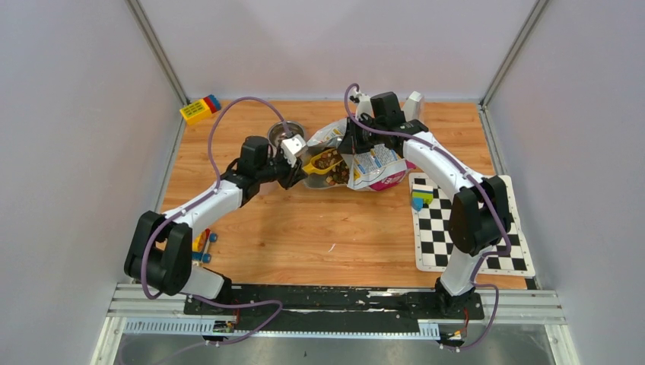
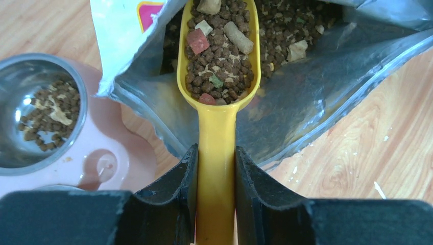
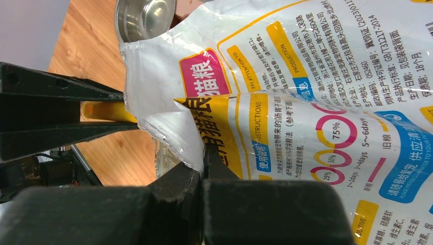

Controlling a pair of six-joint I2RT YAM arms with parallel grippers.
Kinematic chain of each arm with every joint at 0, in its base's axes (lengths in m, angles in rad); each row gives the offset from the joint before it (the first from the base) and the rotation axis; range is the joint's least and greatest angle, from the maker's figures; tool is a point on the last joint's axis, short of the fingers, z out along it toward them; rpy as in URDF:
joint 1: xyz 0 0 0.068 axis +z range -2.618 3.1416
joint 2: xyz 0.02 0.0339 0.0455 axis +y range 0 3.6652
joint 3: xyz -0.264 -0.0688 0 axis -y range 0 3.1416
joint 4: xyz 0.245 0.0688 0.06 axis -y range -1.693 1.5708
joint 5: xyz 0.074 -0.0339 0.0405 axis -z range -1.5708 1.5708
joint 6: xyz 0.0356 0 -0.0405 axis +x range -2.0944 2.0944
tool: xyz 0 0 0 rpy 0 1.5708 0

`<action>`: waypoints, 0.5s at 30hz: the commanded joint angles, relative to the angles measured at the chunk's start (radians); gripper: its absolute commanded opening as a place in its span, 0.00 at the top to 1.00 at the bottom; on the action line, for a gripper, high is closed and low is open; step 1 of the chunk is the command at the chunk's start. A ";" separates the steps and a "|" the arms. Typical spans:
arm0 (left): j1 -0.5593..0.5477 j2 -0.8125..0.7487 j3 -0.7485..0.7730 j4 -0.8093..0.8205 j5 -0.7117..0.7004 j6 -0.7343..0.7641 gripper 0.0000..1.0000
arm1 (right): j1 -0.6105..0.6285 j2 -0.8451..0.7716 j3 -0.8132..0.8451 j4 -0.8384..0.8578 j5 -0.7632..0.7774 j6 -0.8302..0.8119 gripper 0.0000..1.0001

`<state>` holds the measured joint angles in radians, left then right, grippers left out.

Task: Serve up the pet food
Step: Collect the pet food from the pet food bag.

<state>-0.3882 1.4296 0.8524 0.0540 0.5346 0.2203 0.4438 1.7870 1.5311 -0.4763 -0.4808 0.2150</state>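
Kibble (image 2: 219, 61): small brown pellets heaped in scoop (image 2: 217, 148).

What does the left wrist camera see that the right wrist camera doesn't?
Only the left wrist view: pet food heaped in the yellow scoop, and some in the steel bowl. Only the right wrist view: the writing on the bag, its edge pinched by the right tool. Both: the bag, the bowl, and the scoop handle in the left tool.

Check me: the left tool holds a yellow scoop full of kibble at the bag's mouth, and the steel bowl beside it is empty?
No: the bowl holds some kibble, as the left wrist view shows. The left tool does hold the full scoop at the open bag.
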 commanded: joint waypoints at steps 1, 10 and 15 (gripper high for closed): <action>-0.037 -0.035 0.048 0.073 -0.122 0.035 1.00 | 0.000 -0.020 0.047 -0.014 -0.041 0.003 1.00; -0.005 -0.057 0.124 0.117 -0.001 -0.143 1.00 | 0.002 -0.034 0.036 -0.014 -0.033 -0.006 1.00; -0.002 -0.046 0.118 0.130 0.079 -0.174 1.00 | 0.003 -0.026 0.036 -0.014 -0.043 -0.003 1.00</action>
<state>-0.3920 1.4178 0.9134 0.0864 0.5243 0.0963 0.4435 1.7866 1.5318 -0.4767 -0.4808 0.2131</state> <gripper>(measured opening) 0.337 0.009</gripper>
